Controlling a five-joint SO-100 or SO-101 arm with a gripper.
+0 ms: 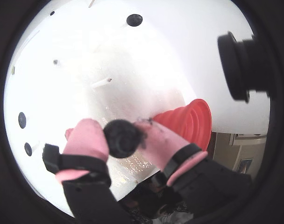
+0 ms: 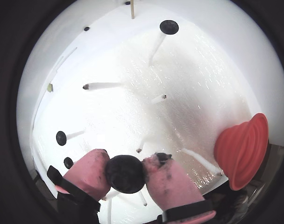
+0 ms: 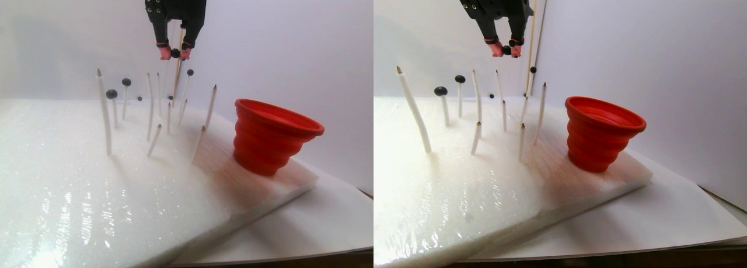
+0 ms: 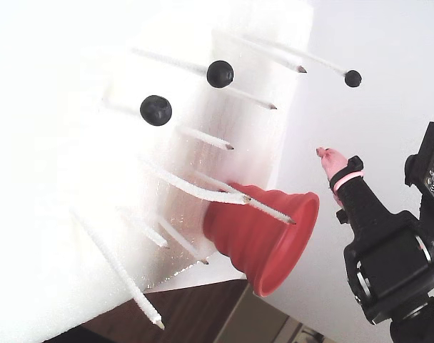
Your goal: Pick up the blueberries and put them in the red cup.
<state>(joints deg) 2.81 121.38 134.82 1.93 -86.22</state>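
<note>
Blueberries: one blueberry [image 2: 125, 174] sits pinched between the pink tips of the tool [image 2: 126, 173], high above the white sticks [image 3: 153, 107]. From there the red cup [image 2: 241, 150] lies down and to the right in the stereo pair, upright on the foam slab [image 3: 87, 192], rim open upward.

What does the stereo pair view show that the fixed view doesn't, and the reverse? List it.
Only the stereo pair: a blueberry pinched in the gripper, held above the white sticks. Only the fixed view: a brown surface under the foam's edge. Both: the red cup on the white foam, and blueberries on sticks.
</note>
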